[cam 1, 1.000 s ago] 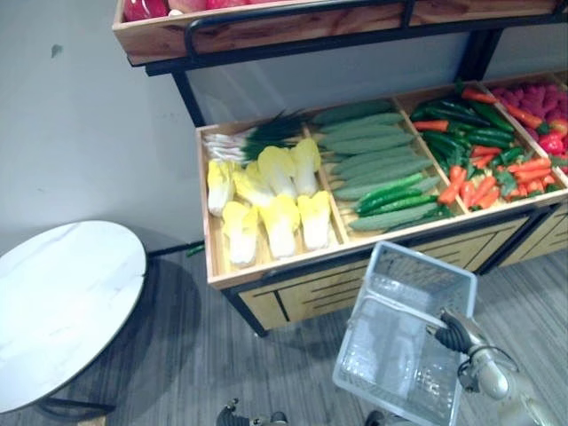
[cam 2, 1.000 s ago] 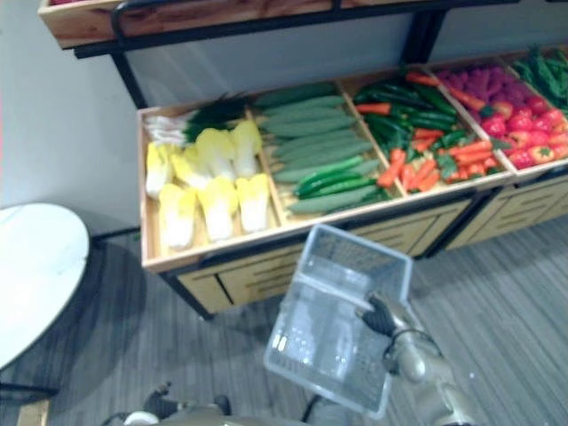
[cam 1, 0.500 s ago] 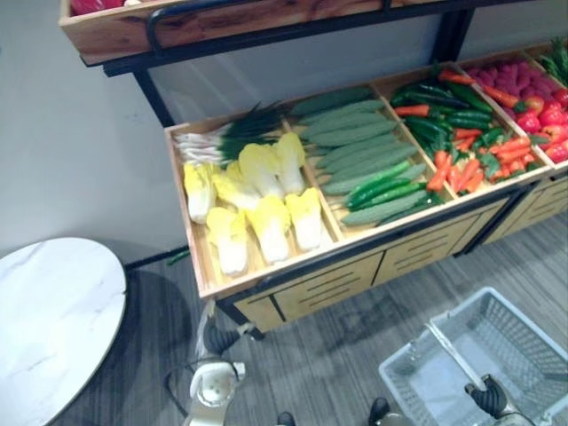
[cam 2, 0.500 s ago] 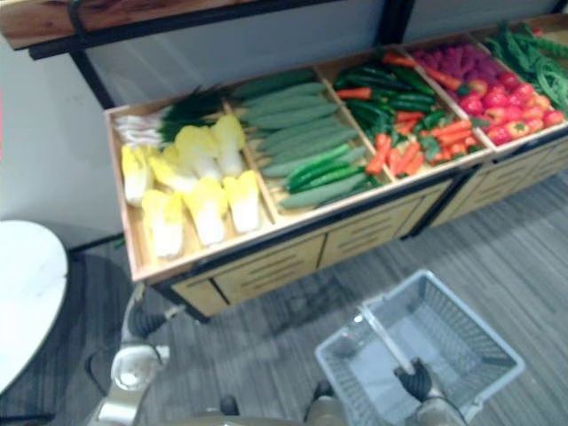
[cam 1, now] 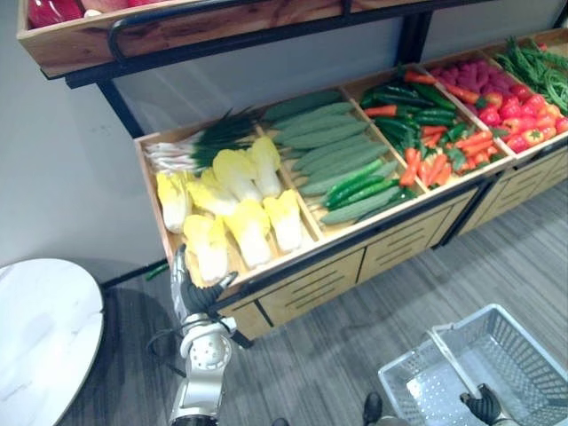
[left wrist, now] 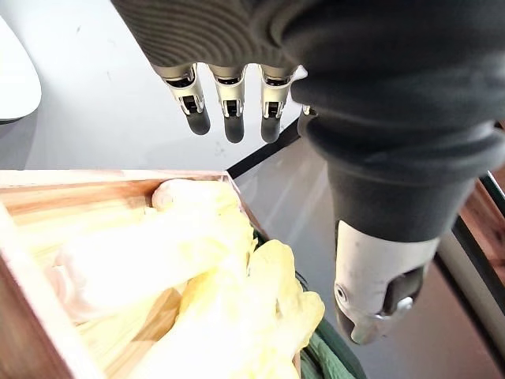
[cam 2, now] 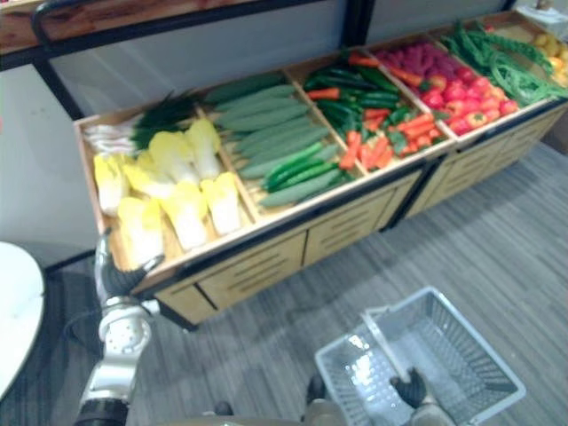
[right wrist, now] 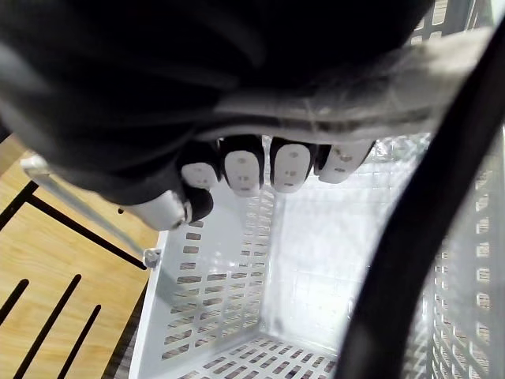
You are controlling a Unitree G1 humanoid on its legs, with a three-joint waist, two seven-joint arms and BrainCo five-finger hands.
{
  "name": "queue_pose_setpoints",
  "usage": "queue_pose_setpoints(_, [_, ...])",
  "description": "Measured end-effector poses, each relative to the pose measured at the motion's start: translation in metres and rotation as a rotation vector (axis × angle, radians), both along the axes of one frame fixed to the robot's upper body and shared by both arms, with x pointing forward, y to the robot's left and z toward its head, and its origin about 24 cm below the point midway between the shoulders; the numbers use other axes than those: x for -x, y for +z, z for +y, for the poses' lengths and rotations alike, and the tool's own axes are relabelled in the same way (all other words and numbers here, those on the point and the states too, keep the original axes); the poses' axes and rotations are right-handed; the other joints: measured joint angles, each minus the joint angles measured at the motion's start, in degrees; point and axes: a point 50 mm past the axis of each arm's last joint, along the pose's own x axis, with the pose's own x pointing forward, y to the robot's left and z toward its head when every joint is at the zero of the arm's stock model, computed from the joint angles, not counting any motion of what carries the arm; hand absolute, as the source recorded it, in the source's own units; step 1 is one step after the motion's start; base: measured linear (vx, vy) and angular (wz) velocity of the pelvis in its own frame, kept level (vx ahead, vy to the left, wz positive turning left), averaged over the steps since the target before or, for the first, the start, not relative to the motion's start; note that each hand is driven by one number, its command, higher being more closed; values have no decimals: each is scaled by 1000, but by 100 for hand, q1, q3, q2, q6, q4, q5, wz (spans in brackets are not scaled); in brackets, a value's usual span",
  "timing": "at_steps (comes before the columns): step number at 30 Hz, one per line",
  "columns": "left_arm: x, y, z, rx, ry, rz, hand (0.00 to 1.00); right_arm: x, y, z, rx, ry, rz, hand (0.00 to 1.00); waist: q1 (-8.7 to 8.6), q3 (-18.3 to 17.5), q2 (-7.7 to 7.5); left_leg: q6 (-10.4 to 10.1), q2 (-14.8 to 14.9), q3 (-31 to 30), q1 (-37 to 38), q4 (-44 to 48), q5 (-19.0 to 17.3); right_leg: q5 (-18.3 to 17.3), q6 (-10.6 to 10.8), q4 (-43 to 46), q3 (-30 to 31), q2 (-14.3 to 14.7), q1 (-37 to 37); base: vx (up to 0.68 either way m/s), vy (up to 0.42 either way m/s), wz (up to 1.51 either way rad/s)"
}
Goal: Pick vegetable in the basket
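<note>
Currently L hand point(cam 1: 197, 291) relaxed, fingers straight, at front edge of bin point(cam 1: 161, 226) w/ cabbages point(cam 1: 235, 209); R hand point(cam 1: 486, 406) clenched round handle point(cam 1: 453, 362) of basket point(cam 1: 532, 355); basket low, in front of veg stand point(cam 1: 311, 288).

the left hand point(left wrist: 371, 110) hangs over a corner of the wooden crate point(left wrist: 87, 178), fingers point(left wrist: 230, 106) straight, thumb point(left wrist: 377, 276) apart. pale yellow cabbages point(left wrist: 197, 272) lie in it, green leaves point(left wrist: 333, 357) just beside them. a white table point(left wrist: 14, 79) stands by the grey wall point(left wrist: 110, 95).
</note>
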Motion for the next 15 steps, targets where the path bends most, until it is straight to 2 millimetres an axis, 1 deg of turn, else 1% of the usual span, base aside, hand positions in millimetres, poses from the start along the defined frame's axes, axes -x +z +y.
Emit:
queue_pose_setpoints(1, [-1, 1, 3, 4, 28, -4, 0, -2, 0, 1, 1, 4, -4, 100, -39, 19, -30, -1, 3, 7, -2, 0, -1, 4, -4, -4, 8, 4, -4, 7, -13, -6])
queue_pose_setpoints(3, [-4, 5, 10, 7, 84, -20, 0, -7, 0, 4, 3, 19, -8, 100, -113, 28, -44, -6, 9, 31, -3, -11, -4, 7, -3, -15, 30, 14, -18, 18, -12, -8])
queue_pose_setpoints(5, [-10, 7, 16, 15, 130, -27, 0, -9, 0, 6, 2, 33, -9, 100, -108, 37, -60, -9, 9, 122, 10, -53, -5, 53, -19, -75, 100, 36, -44, 26, -14, -20])
queue_pose_setpoints(6, [-15, 7, 22, 27, 178, -21, 0, -14, 1, 8, 2, 45, -20, 100, -116, 45, -71, -7, 7, 159, -43, -80, -2, 73, -12, -90, 143, 45, -121, 20, -15, -15])
queue_pose_setpoints(7, [-18, 7, 24, 32, 191, -17, 0, -16, 1, 8, 2, 48, -23, 100, -133, 52, -82, -6, 4, 159, -75, -78, -1, 78, -12, -93, 144, 49, -159, 29, -23, -11])
queue_pose_setpoints(9, [-24, 8, 29, 44, 219, -4, 0, -21, 2, 10, 1, 60, -33, 100, -158, 122, -147, -4, -11, 175, -121, -81, 1, 115, -37, -108, 166, 67, -213, 52, -19, -3])
queue_pose_setpoints(10, [-25, 9, 34, 47, 239, -5, 0, -25, 3, 12, -1, 72, -40, 100, -233, 158, -181, -4, -6, 175, -127, -82, 0, 137, -32, -111, 163, 73, -215, 58, -12, -1])
queue_pose_setpoints(11, [-26, 10, 36, 47, 252, -7, 0, -27, 3, 13, -2, 77, -44, 100, -253, 175, -197, -4, -5, 173, -128, -82, 0, 137, -31, -117, 164, 78, -217, 57, -16, -3])
queue_pose_setpoints(13, [-31, 11, 41, 65, 282, -9, 0, -31, 4, 15, -2, 88, -50, 100, -254, 209, -228, -4, -7, 175, -186, -85, -1, 140, -31, -122, 189, 86, -288, 43, -18, -6])
queue_pose_setpoints(15, [-40, 14, 48, 85, 317, -7, 0, -39, 6, 17, 0, 104, -70, 100, -255, 316, -235, -4, -11, 211, -274, -81, -1, 151, -42, -100, 220, 86, -399, 22, -18, -7])
